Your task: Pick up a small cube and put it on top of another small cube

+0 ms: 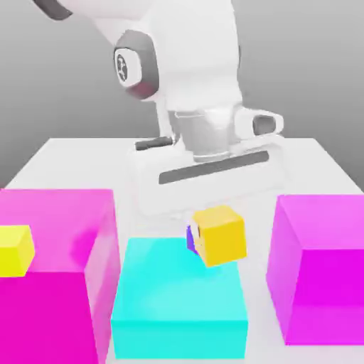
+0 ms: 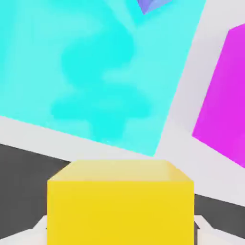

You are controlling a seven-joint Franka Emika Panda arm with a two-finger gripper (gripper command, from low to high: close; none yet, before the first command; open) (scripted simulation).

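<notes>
Magenta block (image 1: 50,320) at the exterior view's left is set closest to the camera, and a lemon-yellow cube (image 1: 13,251) is seen against it; both are best left untouched. Next comes the flat cyan block (image 1: 178,284), over which the purple cube (image 1: 190,240) can be made out, mostly hidden by the golden cube (image 1: 222,236). The golden cube is pinched between the jaws and appears turned and slightly tilted in the exterior view. The second magenta block (image 1: 330,284) is stood on the tabletop (image 1: 259,298) at the exterior view's right, well apart from the cube.

For the carry, height should be kept until the golden cube is centred above the purple one, since a low sideways approach could knock the target away. Its faces should be squared to the purple cube's, the descent made slowly, and the grip released only once flat contact is made; an off-centre release might let it topple.
</notes>
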